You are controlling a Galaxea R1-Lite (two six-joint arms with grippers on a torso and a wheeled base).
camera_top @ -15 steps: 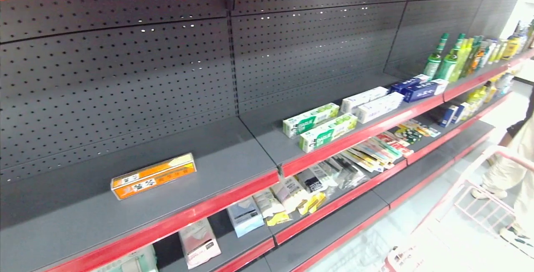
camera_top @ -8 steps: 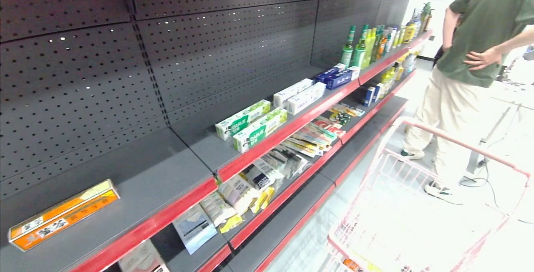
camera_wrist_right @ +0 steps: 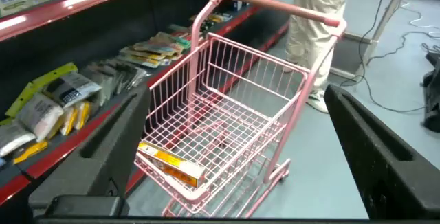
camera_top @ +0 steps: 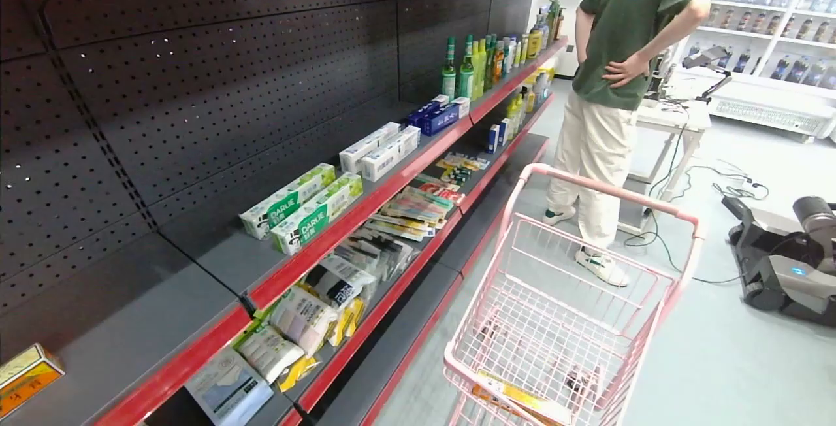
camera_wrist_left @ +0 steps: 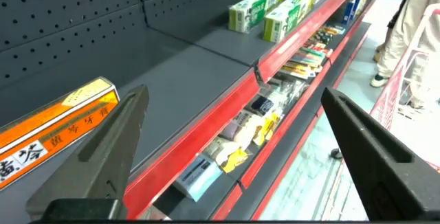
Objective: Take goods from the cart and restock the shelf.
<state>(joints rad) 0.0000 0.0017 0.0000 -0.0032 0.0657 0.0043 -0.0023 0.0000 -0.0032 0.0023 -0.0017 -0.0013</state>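
We see the big shelf on the left and the pink cart at the lower right. We think it is picking time: next we reach down for the orange box on the cart floor. Our right gripper and left gripper gape wide, holding nothing.

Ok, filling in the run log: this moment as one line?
left gripper: jaws open, near orange shelf box | right gripper: jaws open, facing pink cart | in cart: orange-yellow box | shelf: partly stocked
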